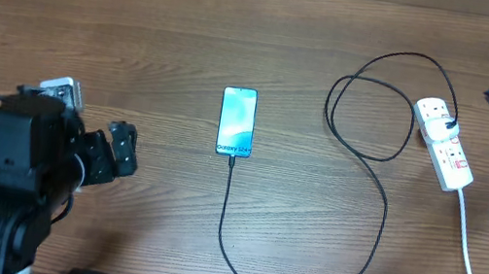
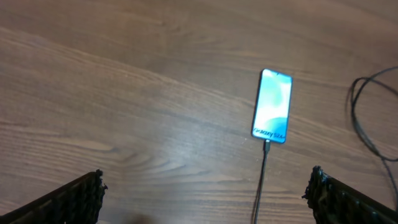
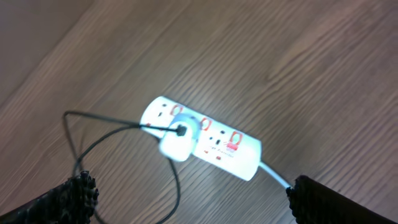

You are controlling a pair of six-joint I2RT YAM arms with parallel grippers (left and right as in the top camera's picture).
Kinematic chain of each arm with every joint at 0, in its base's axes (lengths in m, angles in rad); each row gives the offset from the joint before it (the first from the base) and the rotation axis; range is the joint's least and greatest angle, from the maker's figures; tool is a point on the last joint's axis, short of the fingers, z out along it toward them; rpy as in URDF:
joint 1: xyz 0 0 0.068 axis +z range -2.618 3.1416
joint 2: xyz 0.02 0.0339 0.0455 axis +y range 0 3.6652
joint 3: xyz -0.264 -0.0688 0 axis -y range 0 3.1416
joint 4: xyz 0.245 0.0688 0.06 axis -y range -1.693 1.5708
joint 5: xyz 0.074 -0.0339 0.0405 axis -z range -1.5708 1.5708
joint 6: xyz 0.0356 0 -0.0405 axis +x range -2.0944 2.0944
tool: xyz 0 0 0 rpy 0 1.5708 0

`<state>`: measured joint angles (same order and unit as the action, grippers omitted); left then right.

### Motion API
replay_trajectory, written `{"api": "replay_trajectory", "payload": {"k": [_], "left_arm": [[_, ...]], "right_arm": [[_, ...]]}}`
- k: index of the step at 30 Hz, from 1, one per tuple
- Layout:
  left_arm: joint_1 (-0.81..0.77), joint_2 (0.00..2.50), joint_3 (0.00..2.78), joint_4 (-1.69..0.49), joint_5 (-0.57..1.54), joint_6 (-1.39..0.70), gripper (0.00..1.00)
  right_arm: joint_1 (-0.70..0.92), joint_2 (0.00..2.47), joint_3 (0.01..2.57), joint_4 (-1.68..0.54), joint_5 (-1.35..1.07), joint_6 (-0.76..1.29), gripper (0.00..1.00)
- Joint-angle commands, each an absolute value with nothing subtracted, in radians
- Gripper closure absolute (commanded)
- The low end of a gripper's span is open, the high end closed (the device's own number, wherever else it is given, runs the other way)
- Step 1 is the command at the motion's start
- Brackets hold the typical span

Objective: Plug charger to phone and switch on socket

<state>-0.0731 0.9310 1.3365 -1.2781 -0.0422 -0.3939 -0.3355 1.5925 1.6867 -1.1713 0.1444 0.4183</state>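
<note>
Rt gripper (image 3: 189, 200) open, jaws spread wide, holding nothing. The socket (image 3: 205, 138) lies ahead of it on the table (image 1: 95, 25), not touched. Strip's long axis runs diagonal in the rt wrist view, roughly crosswise to the jaw gap. In the overhead it slants from the far end down toward the near-rt edge, with a thick white cord (image 1: 466, 241) leaving the near end. Lt gripper (image 2: 205, 200) also open and empty, well apart from the strip; the phone (image 1: 236, 121) sits between the 2 arms. So rt arm is nearer for the switch, by my read. The charger (image 1: 226, 198) tip meets the phone's short end by the dark text and looks seated. A white adapter (image 3: 176, 142) sits on the strip's middle outlet w/ the black cable entering it. Red-marked switches (image 3: 234, 139) line 1 long edge; on/off can't be told. Materials: strip is hard glossy white plastic w/ rounded ends; cable thin, matte, limp, in 1 big loop; phone a flat slab w/ lit blue screen; table is wood-grain, smooth. Judged left: press the switch by the adapter, small target, likely w/ 1 fingertip.
</note>
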Motion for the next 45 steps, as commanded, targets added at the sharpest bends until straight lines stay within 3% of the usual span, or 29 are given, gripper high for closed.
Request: {"api": "replay_trajectory", "payload": {"k": [1, 11, 21, 31, 39, 45], "left_arm": [[-0.077, 0.964, 1.33, -1.274, -0.049, -0.433, 0.0], [-0.077, 1.095, 1.33, -1.275, -0.052, -0.434, 0.0], [-0.077, 1.213, 1.332, -1.248, 0.054, -0.446, 0.0], [-0.079, 0.88, 1.282, -1.233, 0.064, -0.344, 0.01], [-0.079, 0.502, 1.054, -1.191, -0.018, -0.423, 0.0], [-0.079, 0.443, 1.042, -1.193, -0.086, -0.434, 0.0]], "right_arm": [[-0.376, 1.648, 1.689, -1.157, 0.188, 0.413, 0.0], [-0.434, 1.837, 1.689, -1.159, 0.25, 0.361, 0.0], [-0.433, 1.846, 1.689, -1.116, 0.249, 0.317, 0.0], [-0.433, 1.847, 1.689, -1.092, 0.246, 0.279, 0.0], [-0.434, 1.847, 1.689, -1.041, 0.246, 0.279, 0.0], [-0.433, 1.847, 1.689, -1.034, 0.246, 0.278, 0.0]]}}
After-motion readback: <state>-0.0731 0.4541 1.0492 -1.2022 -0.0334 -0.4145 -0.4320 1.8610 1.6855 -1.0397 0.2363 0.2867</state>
